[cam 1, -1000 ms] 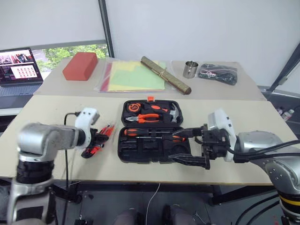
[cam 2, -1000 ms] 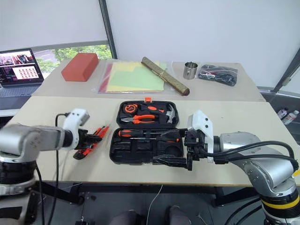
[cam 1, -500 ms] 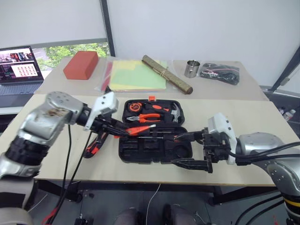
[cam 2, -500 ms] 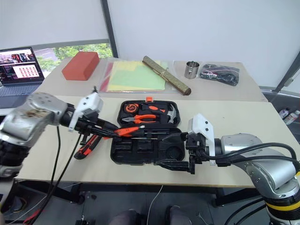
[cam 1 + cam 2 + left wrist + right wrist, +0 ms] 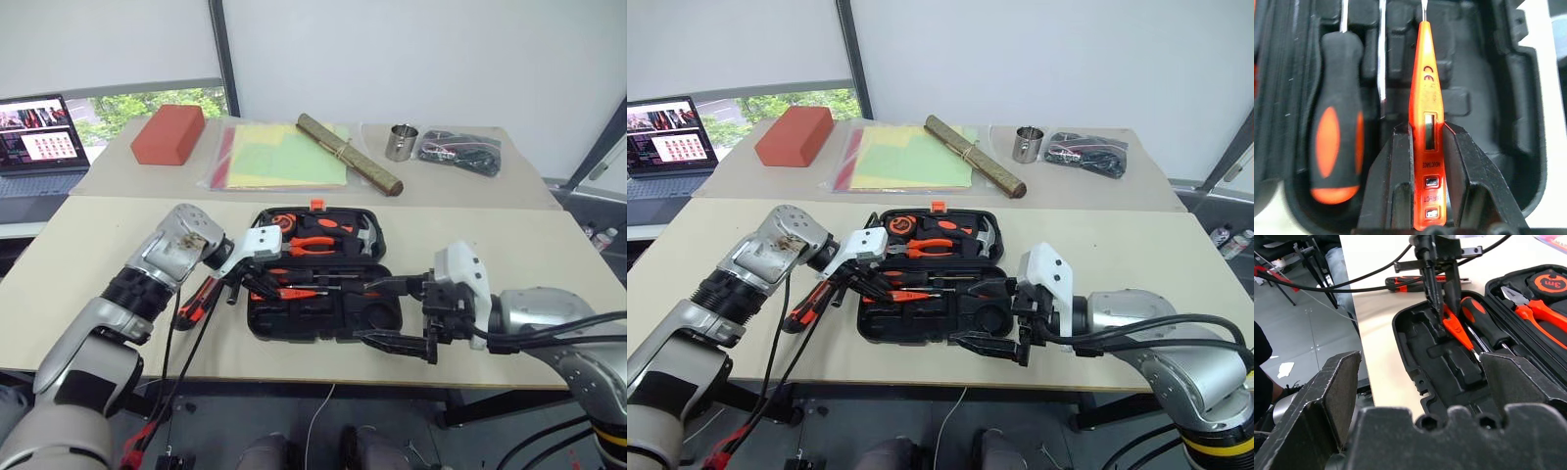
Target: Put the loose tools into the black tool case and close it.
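Observation:
The black tool case (image 5: 323, 328) lies open in front of me. Its far half holds pliers, a hammer and a tape measure. Two orange-and-black screwdrivers sit in the near half. My left gripper (image 5: 257, 281) is shut on the slim orange tester screwdriver (image 5: 1427, 117). It holds the tester tilted down over the near half's recesses, beside those screwdrivers. More loose tools (image 5: 196, 302), orange and black, lie on the table left of the case. My right gripper (image 5: 397, 313) hangs open by the case's front right corner, holding nothing.
On the back table are a red block (image 5: 168, 134), a plastic folder with yellow sheets (image 5: 284, 157), a brown roll (image 5: 348, 168), a metal cup (image 5: 399, 143) and a black bag of cables (image 5: 458, 153); a laptop stands left of the table. Cables hang off the front edge at left.
My left arm has swung right from the loose tools to the case with the tester gripped, rolling and tipping it down over the near half. The right gripper has not moved.

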Robot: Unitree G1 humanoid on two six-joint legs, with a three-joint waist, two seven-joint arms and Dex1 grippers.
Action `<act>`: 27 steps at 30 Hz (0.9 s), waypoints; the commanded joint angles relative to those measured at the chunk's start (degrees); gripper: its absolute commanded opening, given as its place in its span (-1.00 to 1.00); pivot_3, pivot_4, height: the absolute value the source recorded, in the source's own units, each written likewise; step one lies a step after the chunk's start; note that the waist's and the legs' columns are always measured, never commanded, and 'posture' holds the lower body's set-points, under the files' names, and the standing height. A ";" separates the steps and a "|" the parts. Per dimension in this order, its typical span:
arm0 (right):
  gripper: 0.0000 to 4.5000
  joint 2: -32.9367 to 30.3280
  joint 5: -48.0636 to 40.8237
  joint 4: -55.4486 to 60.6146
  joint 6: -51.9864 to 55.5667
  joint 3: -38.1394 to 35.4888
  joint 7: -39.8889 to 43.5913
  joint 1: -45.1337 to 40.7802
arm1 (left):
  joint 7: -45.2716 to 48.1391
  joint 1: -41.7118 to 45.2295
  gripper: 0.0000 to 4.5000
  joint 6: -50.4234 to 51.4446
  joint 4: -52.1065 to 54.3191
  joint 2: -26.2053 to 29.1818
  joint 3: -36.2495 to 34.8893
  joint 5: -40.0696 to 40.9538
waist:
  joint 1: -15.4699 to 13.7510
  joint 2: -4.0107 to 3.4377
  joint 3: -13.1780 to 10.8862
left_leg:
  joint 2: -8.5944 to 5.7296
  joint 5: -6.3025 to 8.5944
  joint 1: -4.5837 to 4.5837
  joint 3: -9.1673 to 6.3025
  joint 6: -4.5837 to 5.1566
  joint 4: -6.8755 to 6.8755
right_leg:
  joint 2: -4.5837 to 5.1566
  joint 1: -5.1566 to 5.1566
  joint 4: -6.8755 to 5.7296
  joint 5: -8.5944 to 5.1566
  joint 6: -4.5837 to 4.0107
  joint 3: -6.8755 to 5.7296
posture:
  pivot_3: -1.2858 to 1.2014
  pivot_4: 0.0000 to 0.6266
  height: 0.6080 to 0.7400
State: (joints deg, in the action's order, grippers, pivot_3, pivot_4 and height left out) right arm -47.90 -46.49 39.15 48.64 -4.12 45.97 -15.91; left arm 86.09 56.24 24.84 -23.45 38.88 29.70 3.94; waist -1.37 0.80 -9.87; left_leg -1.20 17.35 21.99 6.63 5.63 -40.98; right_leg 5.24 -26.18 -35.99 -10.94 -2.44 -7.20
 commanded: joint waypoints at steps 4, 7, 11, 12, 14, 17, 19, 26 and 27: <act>1.00 0.40 -1.77 1.96 -0.84 -2.30 -1.59 -0.16 | 0.58 0.92 -0.82 -0.29 -1.53 -2.75 -1.76 -1.13 | -0.07 0.00 0.00 | 0.01 0.01 0.03 0.00 0.05 -0.05 | 0.01 -0.01 -0.01 0.02 0.01 0.00 | 0.03 -0.52 0.95; 1.00 0.39 -2.08 1.77 -0.94 -2.36 -1.87 -0.24 | 2.23 0.55 -0.29 1.85 0.01 -2.60 -2.26 -0.21 | -0.03 0.00 0.00 | 0.01 0.00 0.03 0.00 0.06 -0.05 | 0.01 -0.01 -0.02 0.02 0.00 -0.01 | 0.03 -0.52 0.95; 1.00 0.41 -2.16 1.62 -1.16 -2.19 -2.05 -0.07 | 2.02 0.11 0.38 2.82 1.35 -2.15 -2.88 -0.68 | -0.08 0.00 0.00 | 0.00 0.01 0.05 -0.01 0.08 -0.07 | 0.01 -0.01 -0.02 0.05 -0.05 -0.02 | 0.03 -0.52 0.95; 1.00 0.44 -2.19 1.64 -1.17 -2.15 -2.08 -0.02 | 1.91 0.02 0.55 2.89 1.68 -2.00 -3.37 -0.47 | -0.09 0.00 0.00 | 0.00 0.01 0.05 -0.01 0.09 -0.07 | 0.01 -0.01 -0.02 0.05 -0.05 -0.02 | 0.03 -0.52 0.95; 1.00 0.50 -2.28 1.63 -1.23 -2.10 -2.11 0.06 | 3.44 -0.15 0.87 5.07 3.55 -1.28 -5.67 2.35 | -0.12 0.00 0.00 | 0.00 0.00 0.06 -0.02 0.09 -0.09 | 0.01 -0.01 -0.02 0.06 -0.04 -0.02 | 0.03 -0.52 0.95; 1.00 0.51 -2.45 1.48 -1.32 -2.08 -2.00 0.20 | 5.77 -1.43 0.80 7.14 7.05 0.02 -11.95 10.09 | 0.11 0.05 -0.03 | 0.04 0.00 0.11 -0.03 0.10 -0.19 | 0.01 -0.04 -0.06 0.05 -0.02 -0.02 | 0.03 -0.52 0.95; 1.00 0.36 -2.56 1.39 -1.39 -2.21 -1.89 0.31 | 4.50 -3.06 0.55 5.93 7.64 -0.53 -15.50 12.39 | 0.22 0.05 -0.03 | 0.05 0.00 0.13 -0.05 0.09 -0.24 | 0.01 -0.07 -0.08 0.05 -0.01 -0.04 | 0.03 -0.52 0.95; 1.00 0.44 -2.75 0.55 -1.20 -2.19 -1.94 -0.36 | -1.10 -12.91 -0.59 -4.88 7.71 -3.54 -19.56 12.23 | 0.23 0.03 -0.02 | 0.04 0.00 0.03 -0.05 0.09 -0.23 | 0.01 0.02 -0.08 0.20 -0.27 -0.04 | 0.03 -0.52 0.95; 1.00 0.52 -2.71 0.43 -1.17 -2.07 -2.04 -0.55 | -2.41 -14.02 -0.76 -7.06 6.93 -4.30 -19.53 11.46 | 0.15 0.04 -0.02 | 0.03 0.00 0.04 -0.05 0.09 -0.24 | 0.01 0.03 -0.09 0.20 -0.27 -0.04 | 0.03 -0.52 0.95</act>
State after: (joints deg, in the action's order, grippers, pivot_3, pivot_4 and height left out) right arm -47.56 -48.24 39.06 48.62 -4.79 43.78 -15.46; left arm 85.77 42.53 22.12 -16.68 35.32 11.76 15.82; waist -1.22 0.84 -9.90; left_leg -1.17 17.35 22.04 6.58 5.72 -41.24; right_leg 5.25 -26.15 -36.07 -10.73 -2.71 -7.24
